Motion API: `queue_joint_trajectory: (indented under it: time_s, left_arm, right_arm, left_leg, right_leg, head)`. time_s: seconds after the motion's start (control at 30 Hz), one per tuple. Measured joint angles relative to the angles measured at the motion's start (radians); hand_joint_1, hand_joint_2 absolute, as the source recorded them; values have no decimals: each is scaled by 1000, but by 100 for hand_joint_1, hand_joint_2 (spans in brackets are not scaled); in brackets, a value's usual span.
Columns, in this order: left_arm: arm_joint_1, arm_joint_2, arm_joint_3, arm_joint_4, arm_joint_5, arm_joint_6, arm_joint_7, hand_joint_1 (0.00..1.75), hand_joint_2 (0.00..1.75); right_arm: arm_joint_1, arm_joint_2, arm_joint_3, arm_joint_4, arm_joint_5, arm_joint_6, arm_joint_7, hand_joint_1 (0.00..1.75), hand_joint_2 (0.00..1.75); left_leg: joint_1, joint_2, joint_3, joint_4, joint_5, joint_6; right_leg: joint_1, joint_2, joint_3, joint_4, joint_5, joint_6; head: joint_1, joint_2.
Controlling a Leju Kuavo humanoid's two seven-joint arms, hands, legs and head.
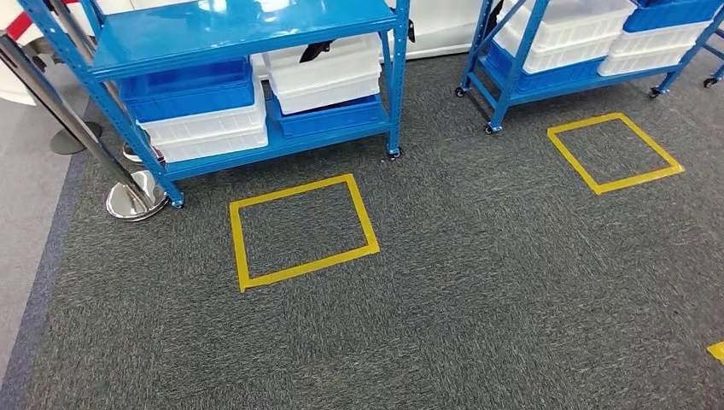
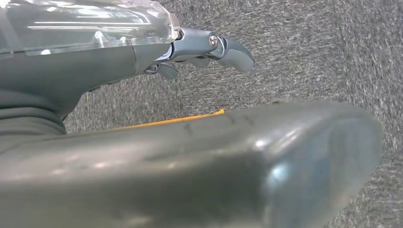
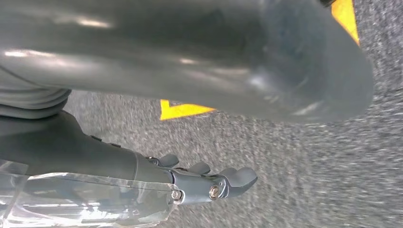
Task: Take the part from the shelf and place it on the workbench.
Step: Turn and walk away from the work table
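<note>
Painted metal, plastic and rough carpet

We see a glossy blue metal shelf (image 1: 248, 30); smooth plastic bins (image 1: 324, 73) in white and blue; a matt, coarse grey carpet (image 1: 478, 282) with shiny yellow tape (image 1: 303, 226); a polished chrome post base (image 1: 135, 198); the left hand (image 2: 209, 47) looks smooth grey plastic.

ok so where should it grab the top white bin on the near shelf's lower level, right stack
By judgement, the front rim of the white bin, approached from the aisle side: that long edge faces the robot, and blue posts flank the bay. A dark item lies on it.
</note>
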Motion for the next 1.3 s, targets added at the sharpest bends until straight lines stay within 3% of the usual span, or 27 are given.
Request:
queue_joint_trajectory:
  time_s: [0.03,0.1,0.13,0.2,0.27,0.3,0.33,0.37,0.4,0.47,0.5,0.53,0.63,0.7,0.73,0.8,0.83,0.87,0.9,0.97,1.03,1.13,1.2,1.23,1.3]
  left_arm:
    - [-1,2,1,0,-1,-1,0,0,0]
    - [-1,4,2,0,-3,-1,-1,0,0]
    - [1,4,3,0,-3,-2,0,0,0]
    - [3,4,4,0,-6,-3,3,0,0]
    - [0,4,4,0,-11,-5,7,0,0]
    - [-2,4,4,0,-13,-7,8,0,0]
    - [-2,3,4,1,-14,-10,8,0,0]
    - [-2,3,4,1,-14,-14,5,0,0]
    - [-1,2,5,1,-13,-19,1,0,0]
    - [1,1,10,2,-10,-28,-9,0,0]
    - [0,0,13,2,-9,-31,-13,0,0]
    - [-1,-1,15,2,-9,-32,-16,0,0]
    - [0,0,20,2,-13,-32,-19,0,0]
    - [-1,0,21,2,-15,-32,-20,0,0]
    - [-3,0,21,2,-16,-31,-21,0,0]
    - [-5,-1,22,2,-17,-31,-21,0,0]
    - [-5,-1,22,2,-17,-31,-21,0,0]
    - [-4,-1,22,2,-17,-31,-21,0,0]
    - [-2,-1,22,2,-18,-31,-20,0,0]
    - [-1,-1,23,2,-18,-31,-20,0,0]
    - [-1,-1,24,2,-20,-31,-20,0,0]
    - [-1,-1,26,2,-25,-31,-19,0,0]
    - [0,-3,27,2,-30,-31,-19,0,0]
    - [0,-3,28,3,-31,-31,-19,0,0]
    - [-3,-4,28,3,-32,-31,-19,0,0]
  right_arm:
    - [-1,1,0,0,1,0,0,0,0]
    - [-5,3,0,0,2,-1,0,0,0]
    - [-7,4,0,0,3,-1,0,0,0]
    - [-8,5,0,1,6,-1,0,0,0]
    - [-3,5,0,1,10,-1,2,0,0]
    - [0,5,0,2,11,-2,2,0,0]
    - [2,5,-1,2,10,-2,1,0,0]
    - [3,5,-3,3,7,-2,0,0,0]
    - [3,5,-6,3,4,-2,-1,0,0]
    - [1,5,-14,4,0,-1,-2,0,0]
    - [0,5,-18,4,1,-1,-2,0,0]
    - [-1,5,-21,4,1,-1,-2,0,0]
    - [-3,6,-25,4,3,-1,-2,0,0]
    - [-2,7,-27,4,3,-1,-1,0,0]
    - [-1,8,-28,4,3,-1,0,0,0]
    - [2,8,-32,4,3,-1,1,0,0]
    - [3,8,-34,4,3,-1,2,0,0]
    - [3,8,-35,4,3,-1,3,0,0]
    - [3,8,-37,4,3,-1,5,0,0]
    - [4,10,-40,5,3,-1,7,0,0]
    - [3,12,-42,5,3,-1,8,0,0]
    - [1,13,-48,6,8,0,8,0,0]
    - [-1,14,-50,6,14,0,6,0,0]
    - [-2,14,-51,6,16,0,5,0,0]
    - [-3,14,-52,6,18,0,3,0,0]
  left_leg:
    - [-4,10,9,-21,3,6]
    - [-5,-10,7,-28,6,15]
    - [-3,-20,11,-35,10,20]
    - [5,-40,18,-50,22,31]
    - [8,-61,16,-54,29,37]
    - [8,-72,15,-53,30,39]
    - [8,-82,14,-51,30,39]
    - [9,-92,14,-49,29,38]
    - [9,-100,15,-46,26,37]
    - [10,-113,15,-37,18,30]
    - [9,-117,13,-31,13,24]
    - [7,-120,10,-27,7,18]
    - [7,-122,8,-25,-3,0]
    - [9,-100,-3,12,-24,-12]
    - [11,-86,-25,60,-49,-17]
    - [15,-69,-98,197,-107,-25]
    - [17,-67,-131,251,-121,-27]
    - [17,-66,-149,273,-115,-28]
    - [17,-65,-147,254,-87,-26]
    - [14,-61,-96,125,-3,-15]
    - [6,-53,-48,18,37,0]
    - [2,-55,-27,-13,25,17]
    - [6,-61,-1,-29,20,28]
    - [7,-63,12,-35,17,33]
    - [7,-66,26,-39,7,41]
  right_leg:
    - [1,-8,2,0,-2,5]
    - [2,-25,9,-5,-3,16]
    - [1,-20,13,-3,-6,22]
    - [-3,29,-3,39,-39,32]
    - [-7,84,-61,157,-102,37]
    - [-8,94,-94,220,-126,39]
    - [-8,98,-117,261,-132,42]
    - [-9,99,-124,265,-118,44]
    - [-11,100,-113,231,-85,45]
    - [-15,107,-59,100,-11,45]
    - [-16,112,-39,48,9,42]
    - [-15,116,-27,17,16,38]
    - [-12,116,-24,6,11,18]
    - [-14,111,-17,2,9,5]
    - [-15,106,-13,0,7,-1]
    - [-13,98,-4,0,-2,-6]
    - [-12,94,1,0,-7,-6]
    - [-12,91,8,0,-13,-6]
    - [-12,89,17,0,-19,-4]
    - [-12,85,38,-1,-34,0]
    - [-11,81,52,-4,-48,10]
    - [-10,78,70,-4,-48,29]
    - [-12,84,64,35,-52,36]
    - [-13,89,42,78,-65,38]
    - [-14,97,-38,195,-113,43]
  head:
    - [0,0]
    - [0,0]
    - [1,0]
    - [2,0]
    - [4,0]
    - [4,0]
    - [4,0]
    - [4,0]
    - [4,0]
    - [4,0]
    - [4,0]
    - [4,0]
    - [4,0]
    - [2,0]
    - [1,0]
    - [-1,0]
    - [-1,0]
    - [-1,0]
    - [-1,0]
    - [0,0]
    - [1,0]
    - [2,0]
    - [3,0]
    - [4,0]
    - [6,0]
